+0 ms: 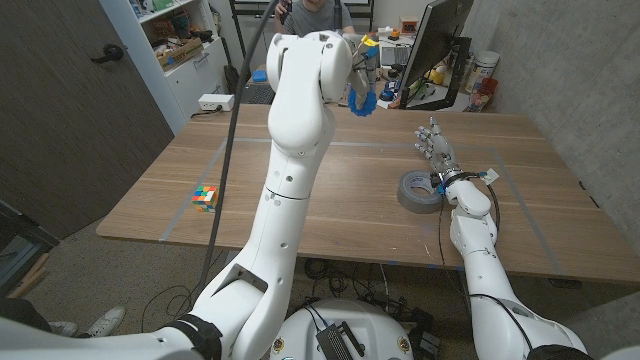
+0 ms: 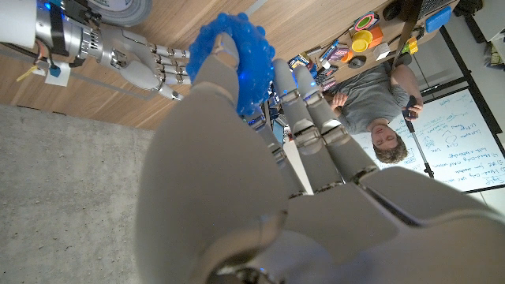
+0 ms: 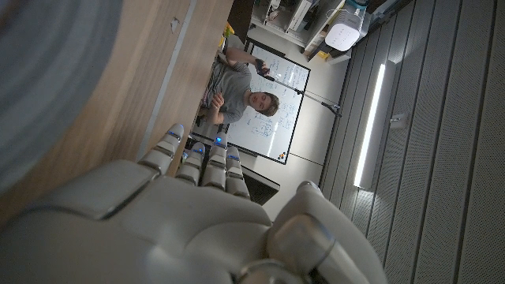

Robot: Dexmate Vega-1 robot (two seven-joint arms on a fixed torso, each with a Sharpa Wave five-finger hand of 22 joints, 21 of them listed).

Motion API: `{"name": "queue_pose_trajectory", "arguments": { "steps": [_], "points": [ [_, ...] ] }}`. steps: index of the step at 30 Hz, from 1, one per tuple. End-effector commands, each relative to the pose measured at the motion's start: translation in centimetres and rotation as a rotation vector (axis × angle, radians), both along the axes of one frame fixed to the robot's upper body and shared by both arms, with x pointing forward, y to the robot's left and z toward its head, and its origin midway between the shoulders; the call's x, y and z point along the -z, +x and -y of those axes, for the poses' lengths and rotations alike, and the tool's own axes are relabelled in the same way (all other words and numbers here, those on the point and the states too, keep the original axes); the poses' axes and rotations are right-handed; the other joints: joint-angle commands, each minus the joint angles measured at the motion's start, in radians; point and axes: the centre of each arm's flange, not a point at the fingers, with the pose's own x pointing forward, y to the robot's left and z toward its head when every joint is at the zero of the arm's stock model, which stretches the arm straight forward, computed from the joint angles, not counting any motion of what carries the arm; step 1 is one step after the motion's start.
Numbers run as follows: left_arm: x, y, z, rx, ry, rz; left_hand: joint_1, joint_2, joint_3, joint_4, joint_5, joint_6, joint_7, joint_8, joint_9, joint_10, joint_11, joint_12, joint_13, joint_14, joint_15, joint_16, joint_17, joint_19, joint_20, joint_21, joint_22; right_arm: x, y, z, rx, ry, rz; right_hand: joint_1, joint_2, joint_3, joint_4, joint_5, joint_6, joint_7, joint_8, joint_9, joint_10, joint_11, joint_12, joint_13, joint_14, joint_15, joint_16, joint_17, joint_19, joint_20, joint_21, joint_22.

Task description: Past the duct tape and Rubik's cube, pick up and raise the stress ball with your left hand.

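Note:
My left hand [image 1: 356, 82] is raised high above the far middle of the table and grips the blue knobbly stress ball [image 1: 361, 102]. The left wrist view shows the stress ball [image 2: 230, 59] held between the thumb and fingers [image 2: 296, 102] of that hand [image 2: 260, 173]. The grey duct tape roll [image 1: 420, 192] lies on the table at the right. Just behind it my right hand [image 1: 432, 145] is held level, fingers straight and apart, holding nothing; it also shows as the right hand [image 2: 146, 65] and the right hand [image 3: 189, 213]. The Rubik's cube [image 1: 205, 196] sits near the table's left front.
A person [image 1: 315, 12] sits behind the table's far edge [image 1: 400, 112]. A monitor [image 1: 440, 45] and small clutter stand at the back right. A white box [image 1: 215, 101] sits at the back left corner, and shelves [image 1: 180, 40] stand beyond it.

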Motion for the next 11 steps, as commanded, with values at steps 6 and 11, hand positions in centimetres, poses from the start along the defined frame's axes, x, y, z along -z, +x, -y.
{"name": "queue_pose_trajectory", "arguments": {
  "steps": [6, 11],
  "points": [
    [-0.26, -0.81, -0.09, -0.021, 0.0, 0.005, 0.047, 0.058, 0.037, 0.033, 0.007, 0.052, 0.044, 0.007, 0.095, 0.177, -0.035, 0.003, 0.254, 0.152, -0.193, -0.007, 0.01, -0.008, -0.049, 0.008, 0.0, 0.03, -0.12, -0.24, -0.002, -0.005, 0.005, 0.007, 0.012, -0.001, -0.003, 0.005, -0.002, 0.003, 0.004, 0.003, -0.004, 0.002, -0.004, 0.004, -0.002, -0.005, 0.0, 0.004, -0.003, -0.005, -0.002, 0.004],
    [-0.2, -0.94, 0.03, -0.021, 0.002, 0.005, 0.047, 0.058, 0.039, 0.033, 0.007, 0.051, 0.042, 0.006, 0.096, 0.176, -0.035, 0.002, 0.255, 0.153, -0.193, -0.009, 0.012, -0.009, -0.049, 0.01, -0.001, 0.0, -0.14, -0.2, -0.002, -0.004, 0.004, 0.007, 0.012, -0.001, -0.003, 0.005, -0.002, 0.003, 0.003, 0.003, -0.004, 0.003, -0.004, 0.004, -0.002, -0.005, 0.001, 0.004, -0.003, -0.006, -0.002, 0.004]
  ]
}}
